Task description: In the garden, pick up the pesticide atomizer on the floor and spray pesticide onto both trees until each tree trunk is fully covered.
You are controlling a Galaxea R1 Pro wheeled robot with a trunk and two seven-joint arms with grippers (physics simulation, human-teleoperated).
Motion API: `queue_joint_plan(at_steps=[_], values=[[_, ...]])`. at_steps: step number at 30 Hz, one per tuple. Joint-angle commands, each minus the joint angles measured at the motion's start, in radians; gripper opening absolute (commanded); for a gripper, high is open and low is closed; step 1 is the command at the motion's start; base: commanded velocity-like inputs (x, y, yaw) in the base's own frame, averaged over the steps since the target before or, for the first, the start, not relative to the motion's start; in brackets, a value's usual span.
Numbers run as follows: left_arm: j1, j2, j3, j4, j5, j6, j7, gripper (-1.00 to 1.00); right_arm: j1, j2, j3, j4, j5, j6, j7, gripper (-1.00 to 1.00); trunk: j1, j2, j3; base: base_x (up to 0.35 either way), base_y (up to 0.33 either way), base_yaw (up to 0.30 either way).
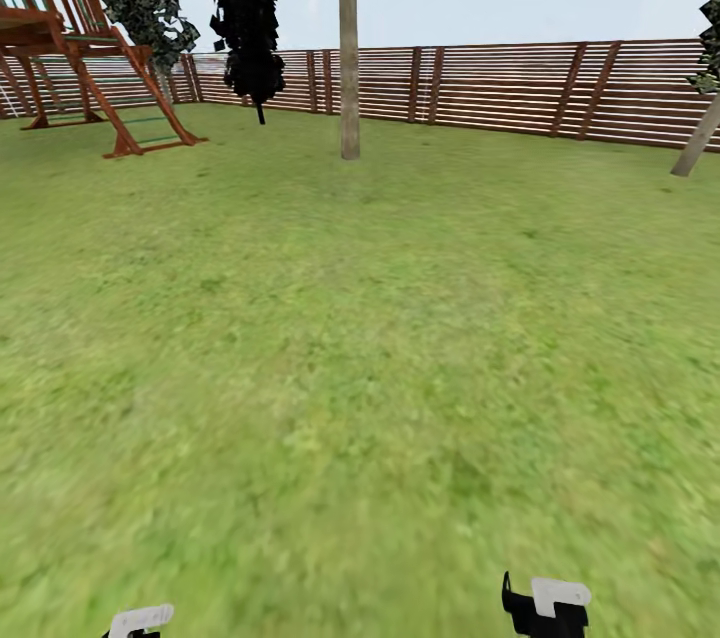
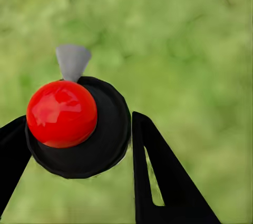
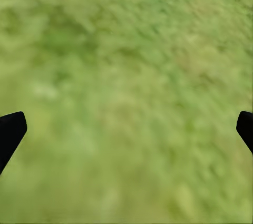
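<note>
Grass (image 1: pixel 360 368) spreads blurry and green to a slatted wooden fence (image 1: pixel 500 83), where a smooth pale upright tree trunk (image 1: pixel 348 38) stands far off. Left wrist view: the left gripper (image 2: pixel 79 145) clamps the pesticide atomizer (image 2: pixel 79 126), glossy red ball on black round body, grey nozzle pointing away. The right gripper (image 3: pixel 126 129) is spread wide, empty.

- Blurry green grass (image 1: pixel 360 368), yellowish patches.
- Reddish-brown slatted fence (image 1: pixel 500 83).
- Pale grey-tan mottled trunk (image 1: pixel 348 48).
- Near-black conifer (image 1: pixel 245 13).
- Red-brown playset (image 1: pixel 70 28).
- Red knob, black body, grey nozzle: atomizer (image 2: pixel 79 124).
- Black fingers (image 3: pixel 10 132).
</note>
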Motion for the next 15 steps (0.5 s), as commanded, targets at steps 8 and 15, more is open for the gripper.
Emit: queue_joint_plan(at_steps=[8, 15], values=[[-0.001, 0.000, 0.009, 0.001, -0.010, -0.004, -0.001, -1.00, 0.000, 0.000, -0.007, 0.001, 0.011, -0.002, -0.004, 1.00, 0.000, 0.000, -0.001, 0.338, 0.000, 0.000], [-0.001, 0.000, 0.009, 0.001, -0.010, -0.004, -0.001, -1.00, -0.001, 0.000, -0.007, 0.001, 0.011, -0.002, -0.005, 1.00, 0.000, 0.000, -0.001, 0.338, 0.000, 0.000]])
